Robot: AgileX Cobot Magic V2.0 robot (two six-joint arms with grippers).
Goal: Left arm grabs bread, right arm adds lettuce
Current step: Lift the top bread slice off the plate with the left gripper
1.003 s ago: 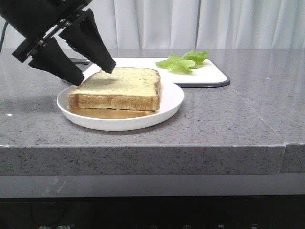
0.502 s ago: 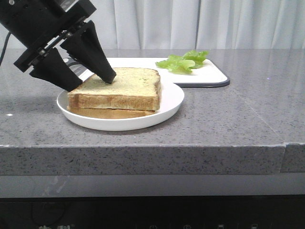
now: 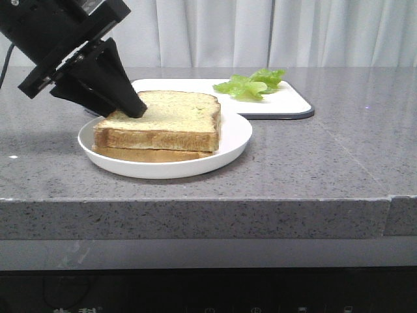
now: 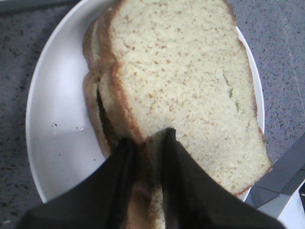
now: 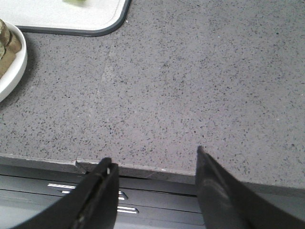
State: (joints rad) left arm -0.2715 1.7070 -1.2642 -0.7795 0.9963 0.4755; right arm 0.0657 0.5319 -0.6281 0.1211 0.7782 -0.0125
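The thick bread slice [image 3: 166, 117] lies on top of a thinner slice [image 3: 150, 154] on a white plate [image 3: 231, 140]. My left gripper [image 3: 127, 107] is closing on the thick slice's left rear edge, one finger on its top face and one under it. In the left wrist view the two black fingers are closing on the bread [image 4: 186, 81] at its crust, with the gripper [image 4: 148, 140] at the near edge. The green lettuce leaf [image 3: 251, 83] lies on the white cutting board [image 3: 287, 101] behind the plate. My right gripper [image 5: 152, 160] is open and empty, above the counter's front edge.
The grey speckled counter [image 3: 313, 156] holds the plate and the board. The board's corner [image 5: 95, 19] and the plate's rim [image 5: 12, 71] show in the right wrist view. A white curtain hangs behind the counter.
My left gripper came down onto the thick bread slice's left rear edge and its fingers are closing on it. The bread, plate and lettuce have not moved.
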